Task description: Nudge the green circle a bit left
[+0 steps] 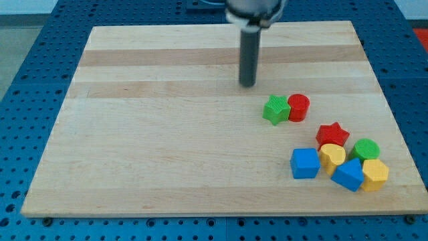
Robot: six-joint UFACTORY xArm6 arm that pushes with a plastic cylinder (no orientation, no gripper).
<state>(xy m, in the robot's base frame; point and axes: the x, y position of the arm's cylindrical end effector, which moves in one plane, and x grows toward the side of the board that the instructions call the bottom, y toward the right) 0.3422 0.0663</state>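
The green circle (366, 148) lies near the view's right edge, in a cluster with a red star (332, 134), a yellow heart-like block (332, 156), a blue block (348, 175) and a yellow hexagon (375, 174). It touches the yellow hexagon below it. My tip (248, 84) stands well up and to the left of the green circle, apart from every block.
A green star (275, 110) and a red cylinder (298, 107) sit side by side just below and right of my tip. A blue cube (305, 163) lies left of the cluster. The wooden board (167, 134) ends close to the cluster at the right and bottom.
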